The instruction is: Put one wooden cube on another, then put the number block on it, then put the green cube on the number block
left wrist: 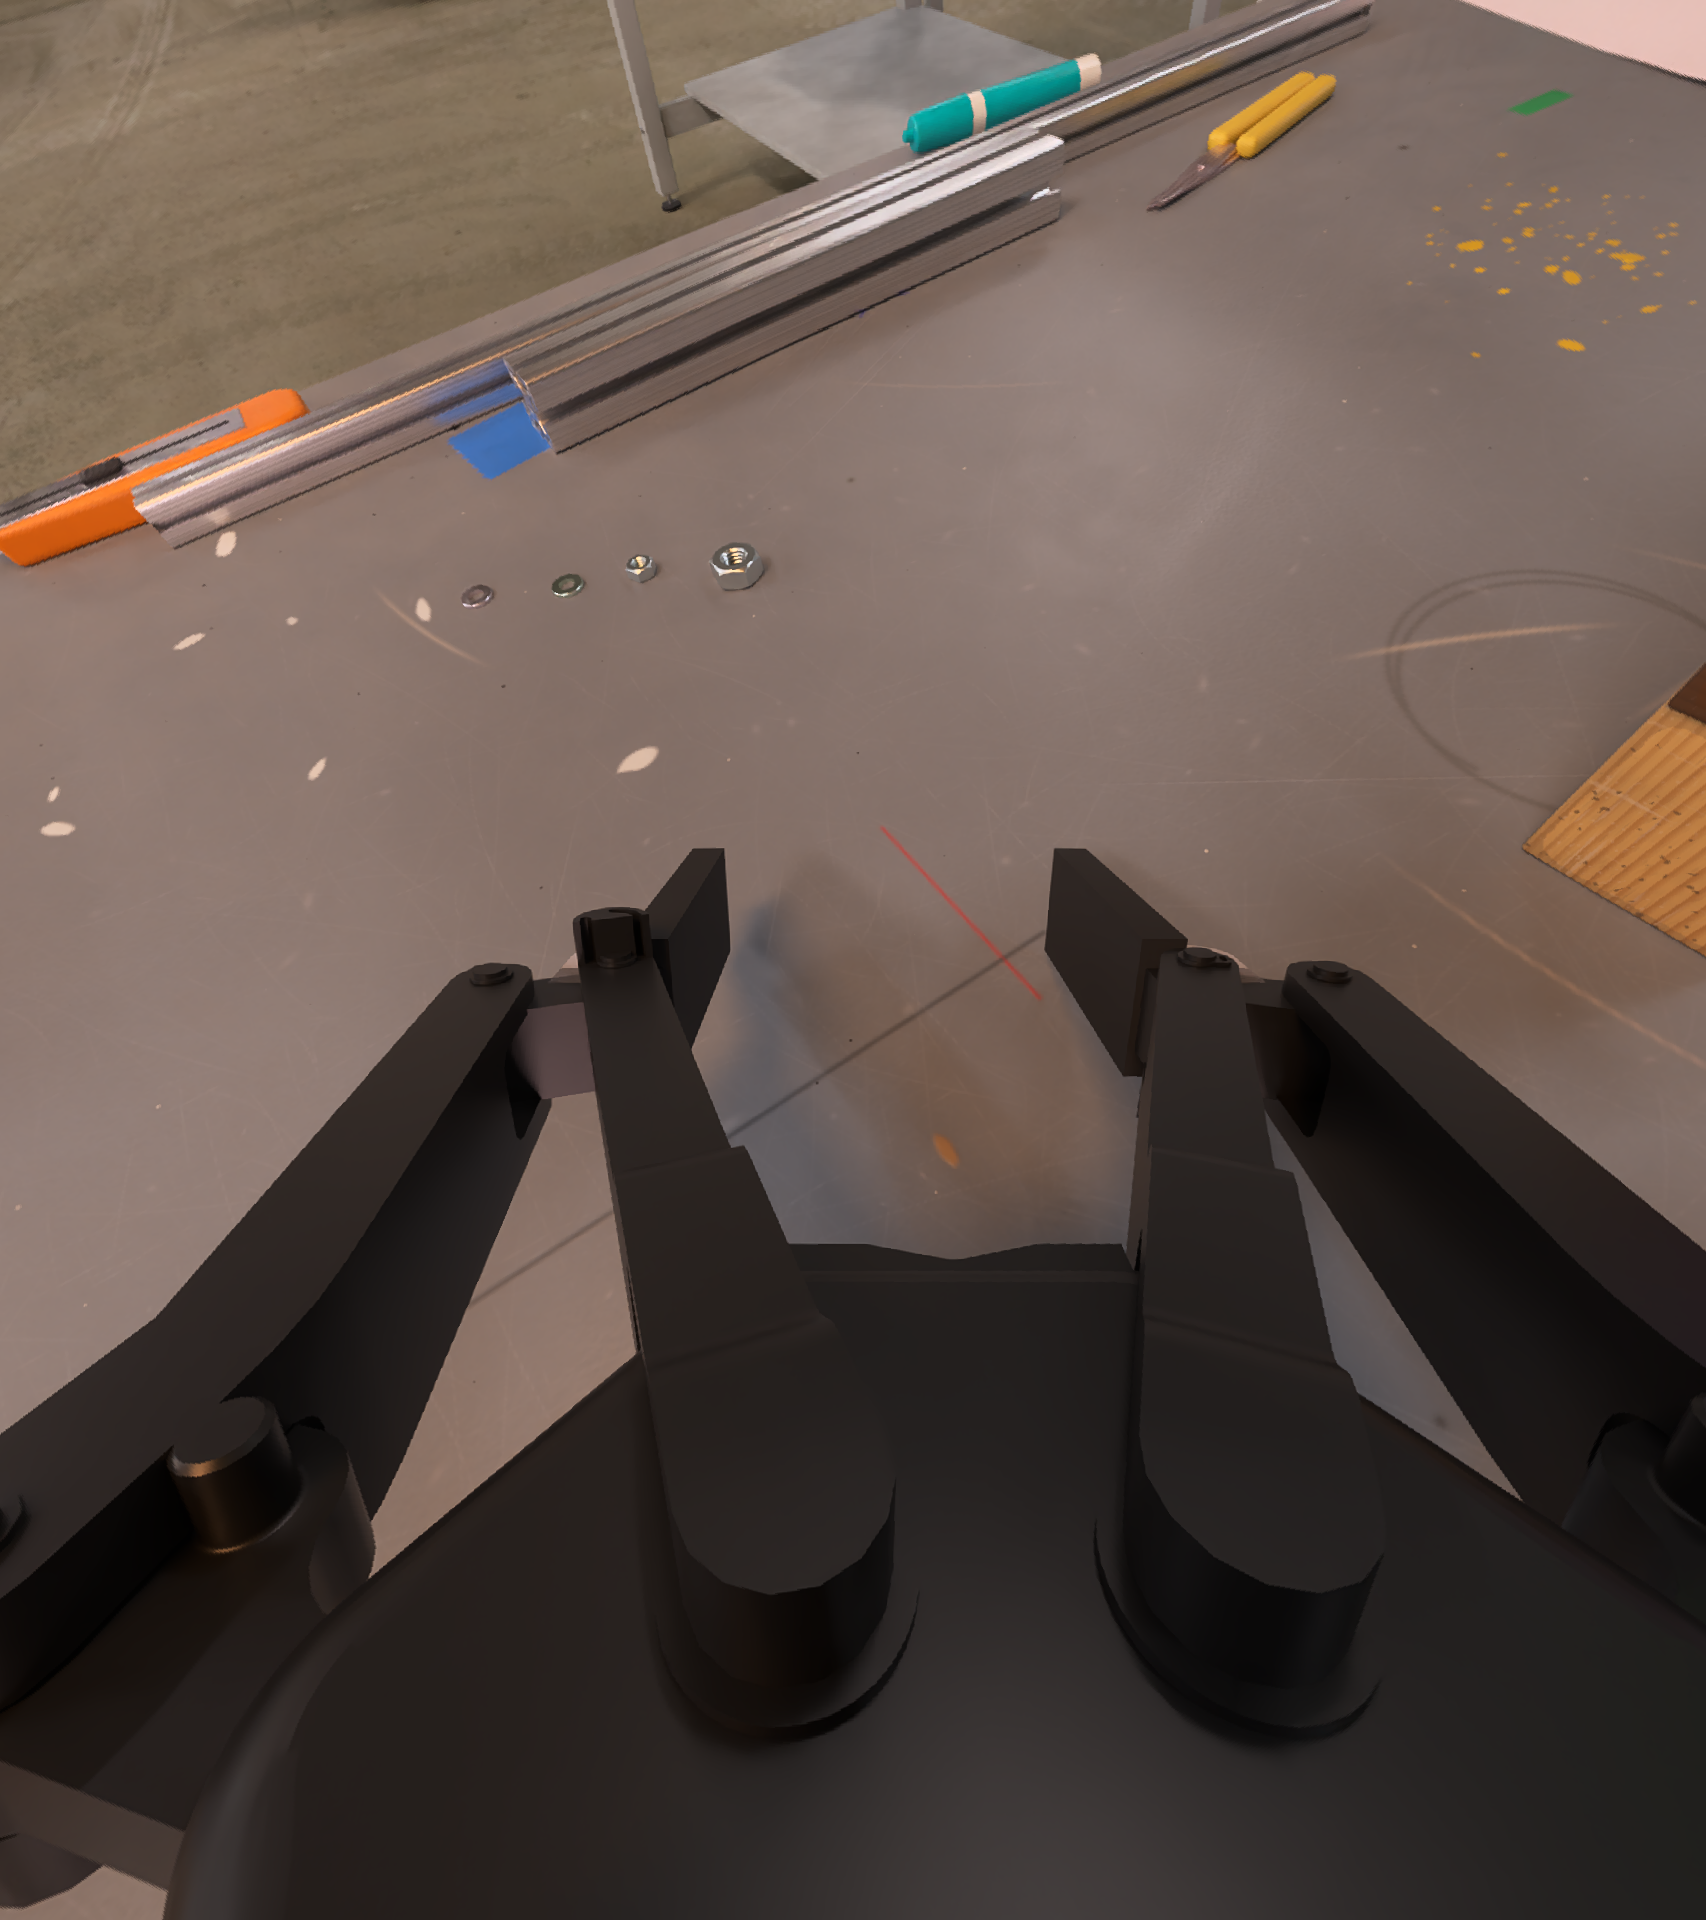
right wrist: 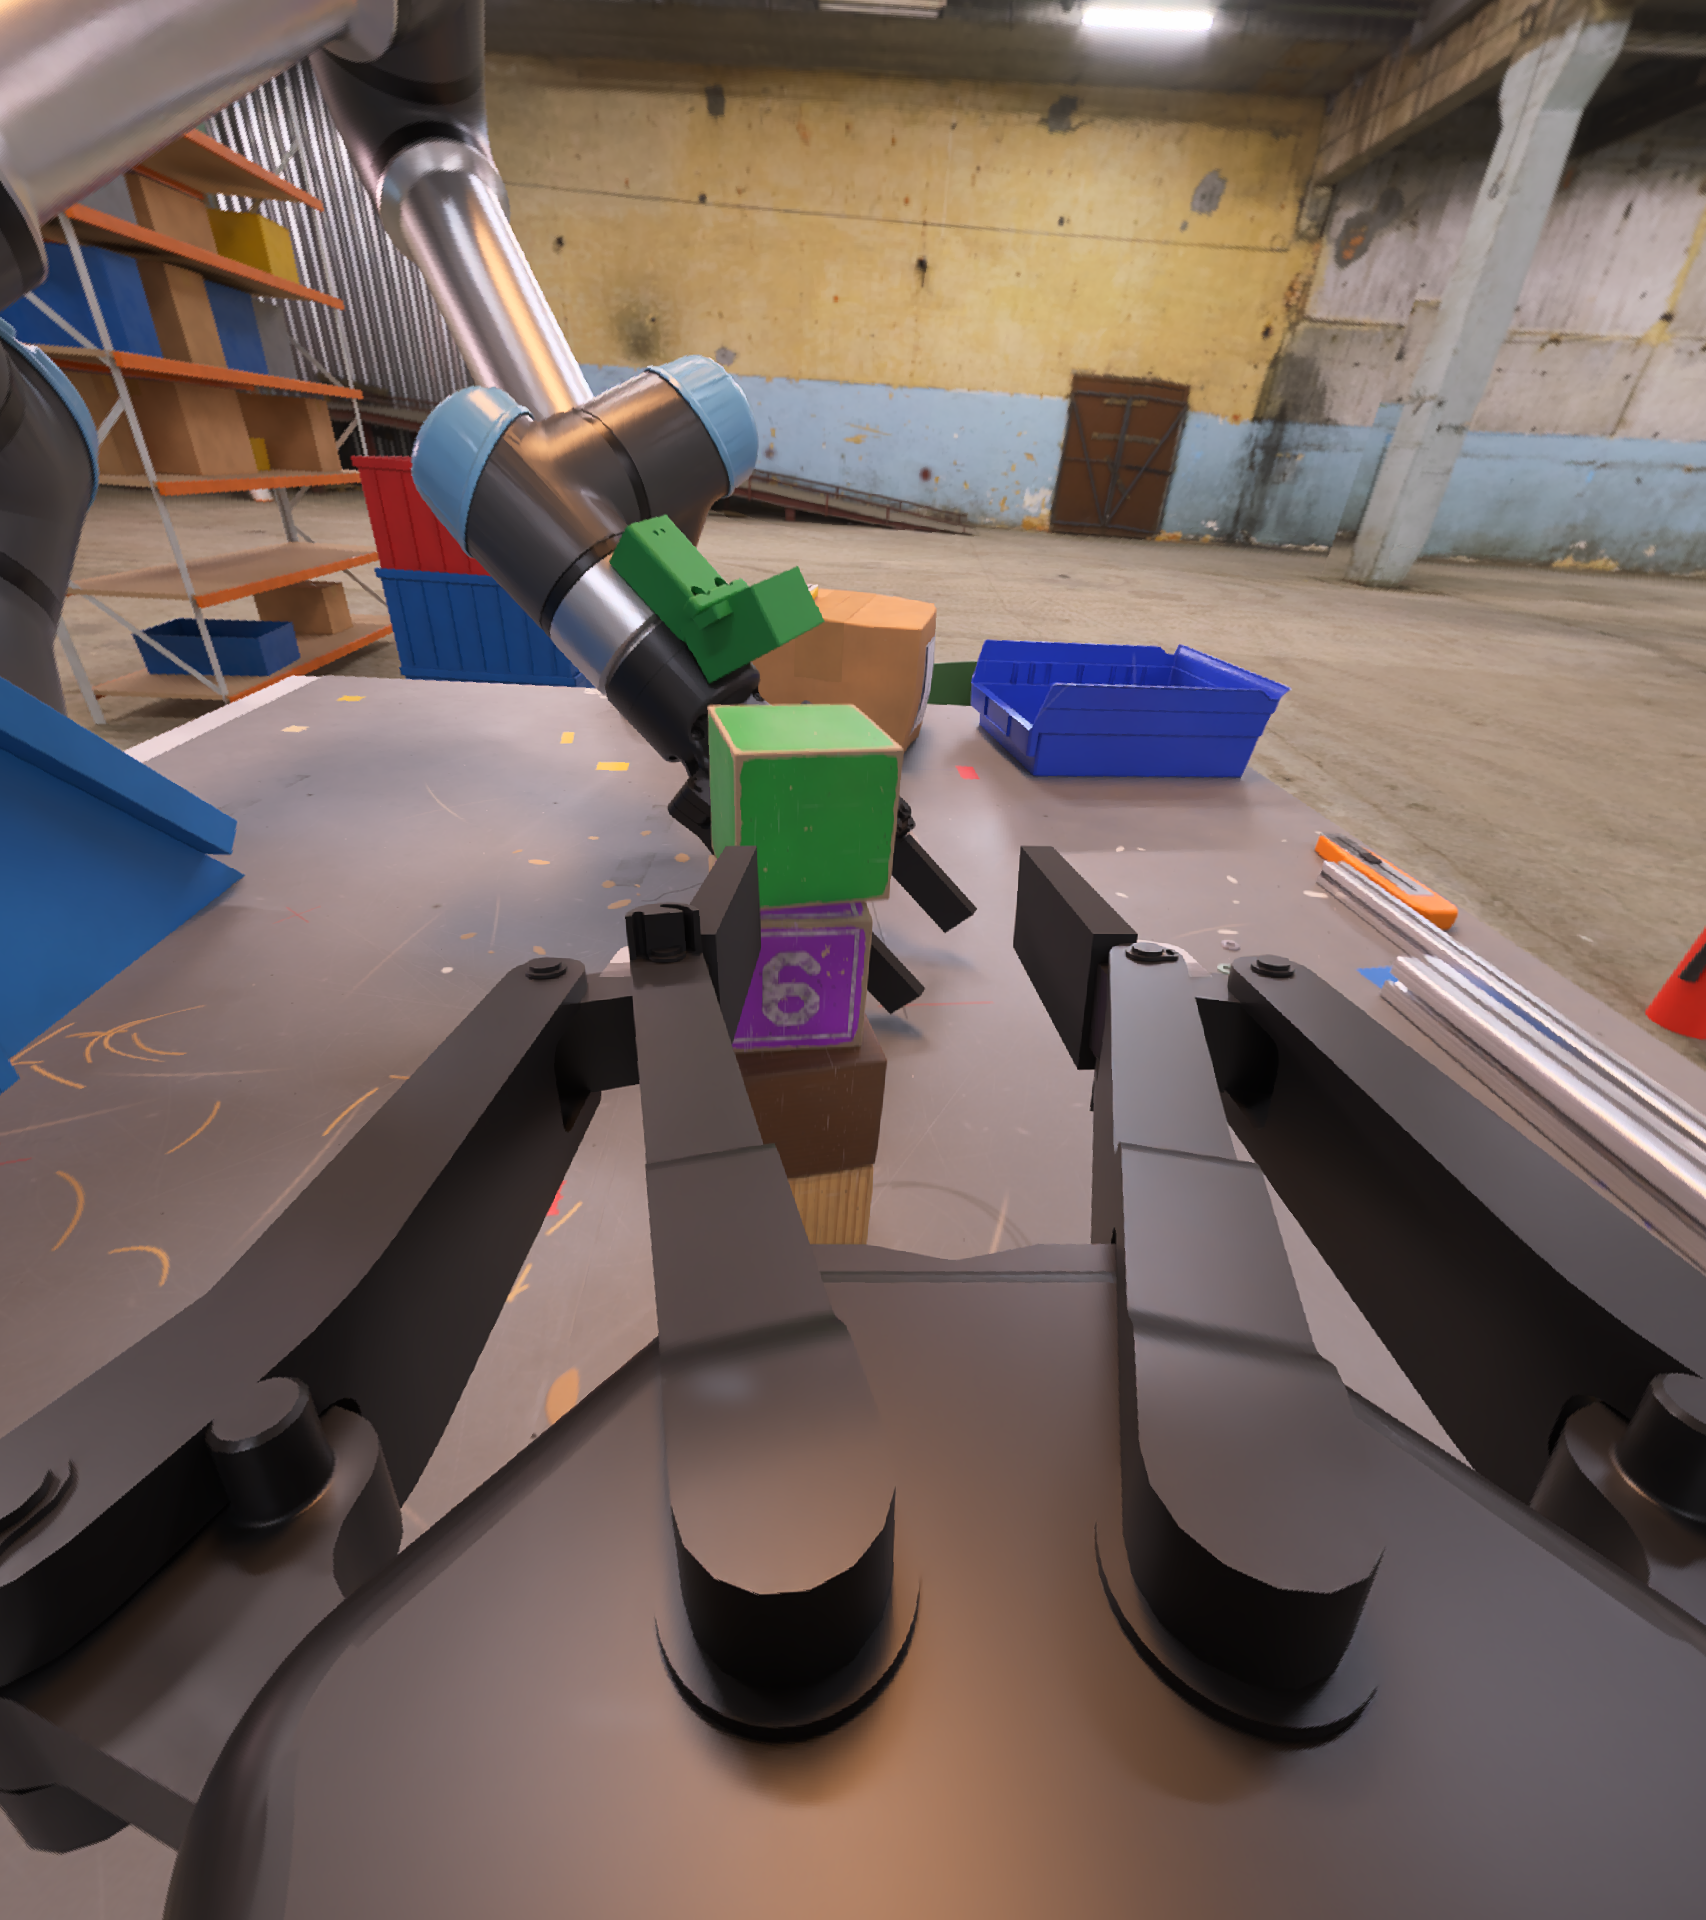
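Stack looks done: green cube (right wrist: 807,805) on purple number block (right wrist: 802,982) on dark wooden cube (right wrist: 823,1107) on light wooden cube (right wrist: 833,1205), mid-counter (right wrist: 413,790). Right gripper (right wrist: 885,935) spread wide, empty, near side. Left gripper (left wrist: 885,935) spread too, just behind the stack. Could topple if either bumps it pulling away. Left wrist view catches only the bottom two cubes, far right.

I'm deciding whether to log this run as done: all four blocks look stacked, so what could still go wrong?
The green cube sits skewed on the purple number block, so the tower might topple. The open left gripper shows close behind it; retreating could clip it. The open right gripper has one finger overlapping the number block in view; a sideways move may nudge it.
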